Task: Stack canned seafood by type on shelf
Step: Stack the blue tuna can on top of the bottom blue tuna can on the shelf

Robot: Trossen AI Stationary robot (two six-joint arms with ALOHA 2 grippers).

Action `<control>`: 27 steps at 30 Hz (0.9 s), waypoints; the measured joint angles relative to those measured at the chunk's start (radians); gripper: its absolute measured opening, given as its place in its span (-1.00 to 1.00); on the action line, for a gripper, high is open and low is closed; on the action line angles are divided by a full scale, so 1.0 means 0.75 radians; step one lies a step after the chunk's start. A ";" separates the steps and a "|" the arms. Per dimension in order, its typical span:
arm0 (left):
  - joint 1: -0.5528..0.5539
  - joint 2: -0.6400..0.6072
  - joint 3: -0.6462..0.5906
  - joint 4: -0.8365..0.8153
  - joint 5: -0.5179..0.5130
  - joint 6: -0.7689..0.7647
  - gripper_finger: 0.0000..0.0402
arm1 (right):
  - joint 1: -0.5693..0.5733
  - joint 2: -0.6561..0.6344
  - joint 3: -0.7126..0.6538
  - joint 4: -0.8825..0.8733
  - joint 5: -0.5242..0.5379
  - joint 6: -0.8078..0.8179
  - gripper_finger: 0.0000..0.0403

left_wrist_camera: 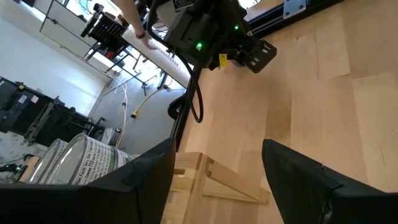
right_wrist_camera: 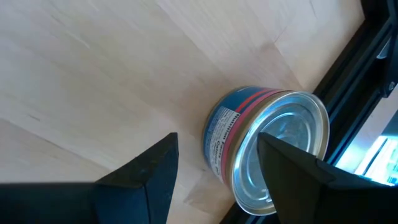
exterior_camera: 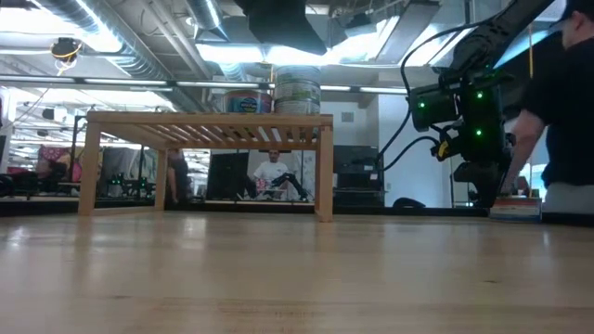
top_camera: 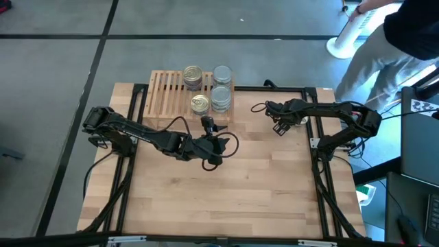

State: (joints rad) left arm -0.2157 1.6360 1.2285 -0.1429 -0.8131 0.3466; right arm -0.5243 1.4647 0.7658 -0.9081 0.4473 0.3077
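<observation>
Right tool [right_wrist_camera: 214, 180] gapes wide over a round, silver-lidded, blue-labelled tin [right_wrist_camera: 267, 149] on pale wood-grain surface [right_wrist_camera: 93, 74]; left tool [left_wrist_camera: 217, 180] wide, empty.

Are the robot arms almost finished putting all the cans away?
Nearly. The shelf already holds gold-lidded cans and silver-lidded cans in separate stacks. The open right gripper hovers over one last silver can on the table. The open left gripper sits empty by the shelf. That can still needs stacking.
</observation>
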 joint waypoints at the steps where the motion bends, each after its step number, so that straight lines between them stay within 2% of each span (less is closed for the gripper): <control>1: 0.000 0.000 0.000 0.000 0.000 0.000 0.18 | 0.000 0.000 0.000 0.000 -0.001 0.000 0.07; 27: 0.000 0.000 0.000 0.000 0.000 0.000 0.18 | 0.000 -0.001 -0.001 0.033 0.017 -0.001 0.07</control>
State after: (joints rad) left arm -0.2157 1.6360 1.2285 -0.1429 -0.8131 0.3466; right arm -0.5243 1.4643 0.7650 -0.8837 0.4599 0.3073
